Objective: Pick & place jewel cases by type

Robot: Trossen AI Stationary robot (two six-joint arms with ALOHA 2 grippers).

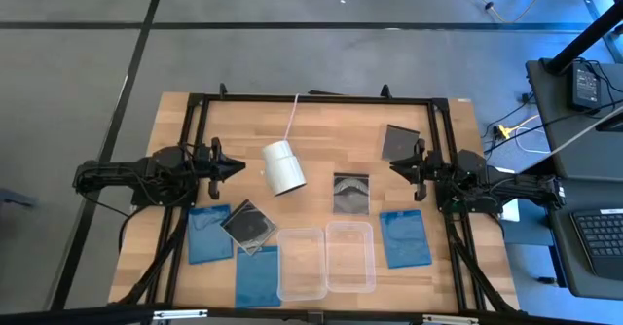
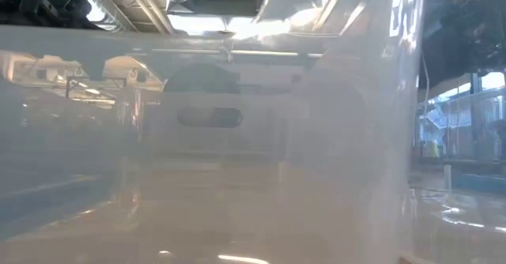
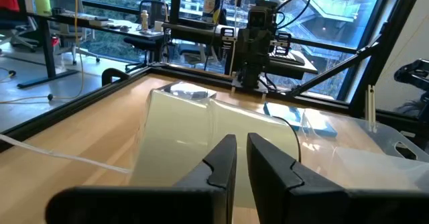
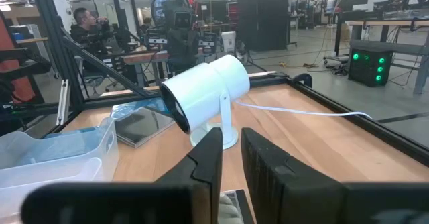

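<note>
Nearest the front edge of the counter (image 1: 321, 121) lie two clear trays (image 1: 326, 259), side by side around six o'clock, both with nothing in them; they look like the destinations, one per type of case. A blue jewel case (image 1: 257, 274) lies just beside the left tray at seven o'clock, another blue case (image 1: 207, 234) sits further toward eight, and a dark case (image 1: 247, 223) rests tilted between them, overlapping their corners. A third blue case (image 1: 405, 238) lies just right of the trays at about four o'clock. No case is in a tray yet, so the sorting appears not to have begun.

Mid-counter, a grey case with a silvery disc (image 1: 351, 193) lies near the centre. A white cylindrical lamp stands at about ten o'clock, its cord running to the far edge.

The left gripper (image 1: 234, 166) sits at nine o'clock, the right gripper (image 1: 397, 166) at three, both pointing inward with jaws almost pressed together and nothing between them, seemingly parked at rest.

Farthest, a dark grey case (image 1: 399, 141) lies at about one o'clock, near the right gripper.
</note>
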